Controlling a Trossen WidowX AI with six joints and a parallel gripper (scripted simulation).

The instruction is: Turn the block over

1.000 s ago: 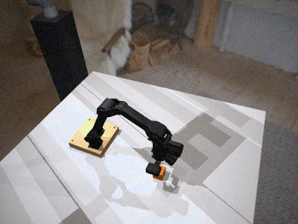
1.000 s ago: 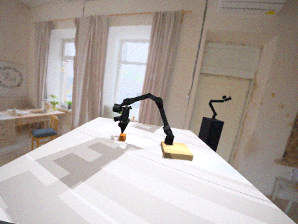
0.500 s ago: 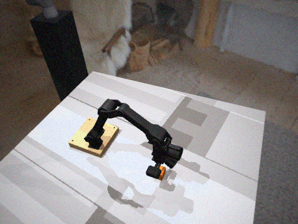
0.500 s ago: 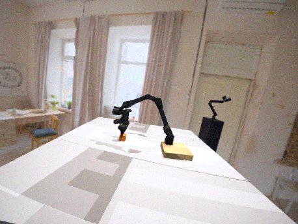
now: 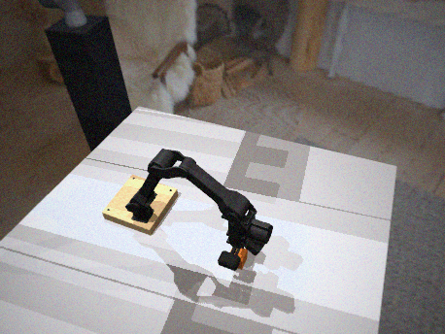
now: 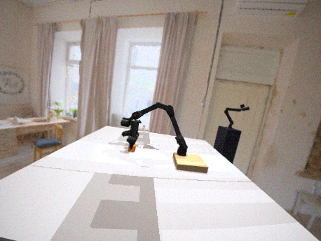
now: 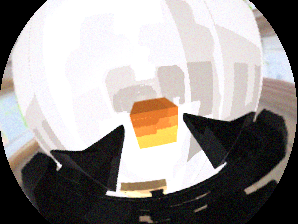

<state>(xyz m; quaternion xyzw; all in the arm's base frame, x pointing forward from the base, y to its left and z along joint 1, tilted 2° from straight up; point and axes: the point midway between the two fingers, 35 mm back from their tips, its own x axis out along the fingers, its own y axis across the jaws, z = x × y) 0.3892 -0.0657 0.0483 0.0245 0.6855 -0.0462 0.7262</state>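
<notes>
The orange block (image 5: 242,258) (image 6: 132,148) (image 7: 156,122) is small and appears to rest on the table (image 5: 340,272) (image 6: 196,207). In the wrist view it shows a dark orange face at the top and a larger face shading from orange to yellow below. I cannot make out a marked side. My gripper (image 5: 237,259) (image 6: 132,145) (image 7: 154,122) is open and low over the table. Its fingers stand on either side of the block, with a gap to each in the wrist view. In the top view the near finger hides part of the block.
The arm's wooden base board (image 5: 117,214) (image 6: 190,162) lies on the table behind the gripper. Shadows and grey patches cross the table top. A black pedestal (image 5: 89,73) (image 6: 227,141) with another small arm stands beyond the table edge.
</notes>
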